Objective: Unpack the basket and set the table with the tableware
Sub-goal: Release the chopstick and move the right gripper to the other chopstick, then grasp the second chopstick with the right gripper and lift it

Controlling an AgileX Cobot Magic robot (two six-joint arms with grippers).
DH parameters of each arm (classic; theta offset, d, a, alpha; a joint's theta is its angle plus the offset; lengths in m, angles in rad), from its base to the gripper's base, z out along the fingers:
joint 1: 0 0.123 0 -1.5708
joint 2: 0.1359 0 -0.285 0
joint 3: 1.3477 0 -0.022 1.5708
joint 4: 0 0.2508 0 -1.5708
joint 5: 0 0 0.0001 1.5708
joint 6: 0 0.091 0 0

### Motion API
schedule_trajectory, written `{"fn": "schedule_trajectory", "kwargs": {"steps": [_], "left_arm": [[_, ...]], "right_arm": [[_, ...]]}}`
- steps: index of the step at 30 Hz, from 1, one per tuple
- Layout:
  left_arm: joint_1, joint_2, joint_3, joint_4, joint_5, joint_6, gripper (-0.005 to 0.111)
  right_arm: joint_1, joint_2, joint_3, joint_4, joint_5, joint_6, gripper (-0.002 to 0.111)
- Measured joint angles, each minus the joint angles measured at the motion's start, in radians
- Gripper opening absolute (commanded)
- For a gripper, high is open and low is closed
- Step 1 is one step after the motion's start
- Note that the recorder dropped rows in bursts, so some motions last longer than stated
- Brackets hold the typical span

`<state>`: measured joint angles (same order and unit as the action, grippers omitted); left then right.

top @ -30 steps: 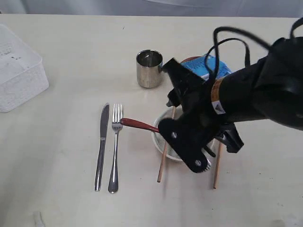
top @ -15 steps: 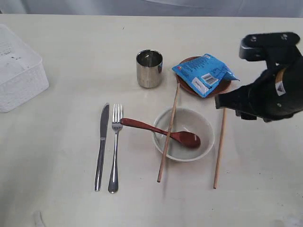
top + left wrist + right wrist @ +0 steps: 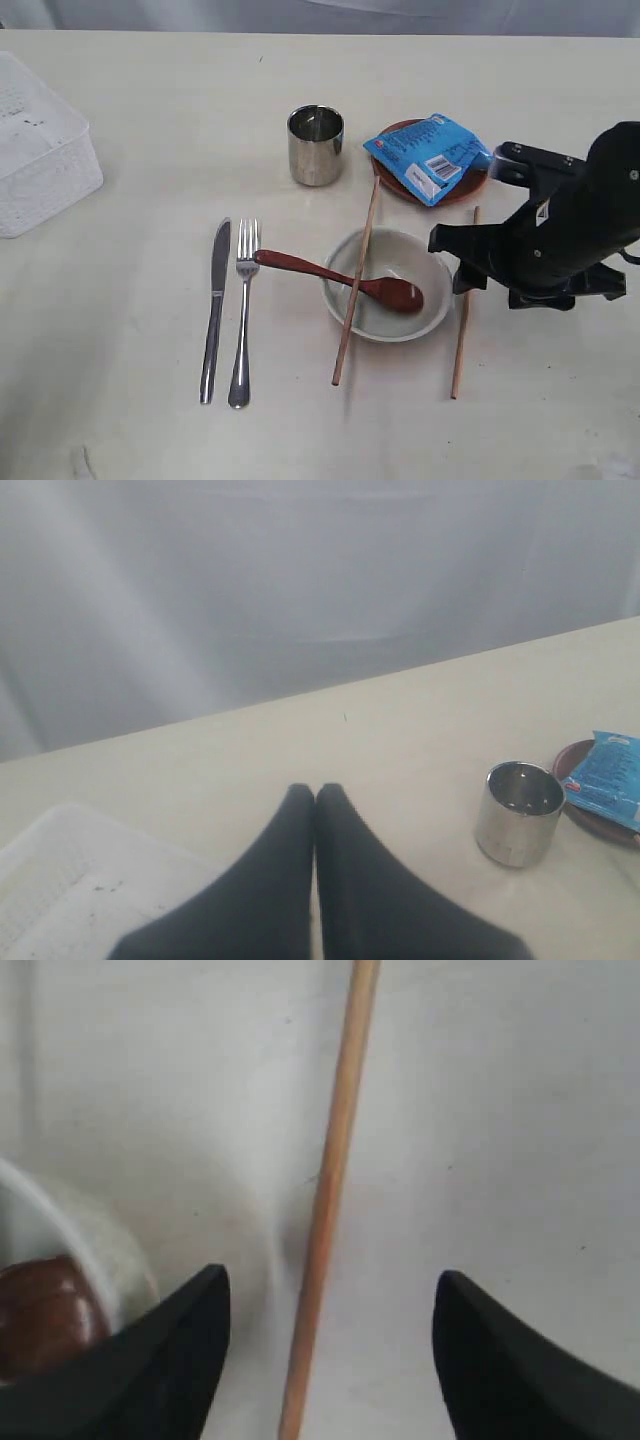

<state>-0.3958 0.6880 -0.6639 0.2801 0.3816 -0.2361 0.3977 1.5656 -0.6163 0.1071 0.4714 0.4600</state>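
Observation:
The white basket stands at the far left of the table. Laid out on the table are a steel knife, a fork, a steel cup and a pale bowl holding a dark red spoon. One chopstick lies across the bowl, the other flat to its right. My right gripper hangs low over that right chopstick, open, fingers on either side and apart from it. My left gripper is shut and empty, outside the exterior view.
A blue snack packet lies on the small brown-red plate behind the bowl. The bowl's rim and spoon sit close beside one right finger. The left wrist view shows the basket below and the cup.
My right arm has swung from over the bowl out to the right, then come down over the right chopstick. The tableware has not moved.

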Motion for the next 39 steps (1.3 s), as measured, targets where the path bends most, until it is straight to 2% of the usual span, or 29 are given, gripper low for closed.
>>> {"fn": "schedule_trajectory", "kwargs": {"steps": [7, 16, 26, 29, 38, 39], "left_arm": [[0.0, 0.0, 0.0, 0.0, 0.0, -0.002, 0.0], [0.0, 0.0, 0.0, 0.0, 0.0, -0.004, 0.0], [0.0, 0.0, 0.0, 0.0, 0.0, -0.004, 0.0], [0.0, 0.0, 0.0, 0.0, 0.0, -0.004, 0.0], [0.0, 0.0, 0.0, 0.0, 0.0, -0.004, 0.0], [0.0, 0.0, 0.0, 0.0, 0.0, -0.004, 0.0]], "right_arm": [[-0.062, 0.084, 0.0, 0.004, -0.049, -0.017, 0.057], [-0.064, 0.116, -0.01, 0.004, -0.101, -0.036, 0.057], [-0.064, 0.168, -0.145, -0.014, -0.049, -0.051, 0.057], [-0.064, 0.204, -0.189, -0.018, -0.011, -0.051, 0.048], [-0.064, 0.262, -0.239, -0.107, 0.066, -0.051, 0.001], [-0.064, 0.263, -0.239, -0.117, 0.069, -0.051, 0.0]]}}
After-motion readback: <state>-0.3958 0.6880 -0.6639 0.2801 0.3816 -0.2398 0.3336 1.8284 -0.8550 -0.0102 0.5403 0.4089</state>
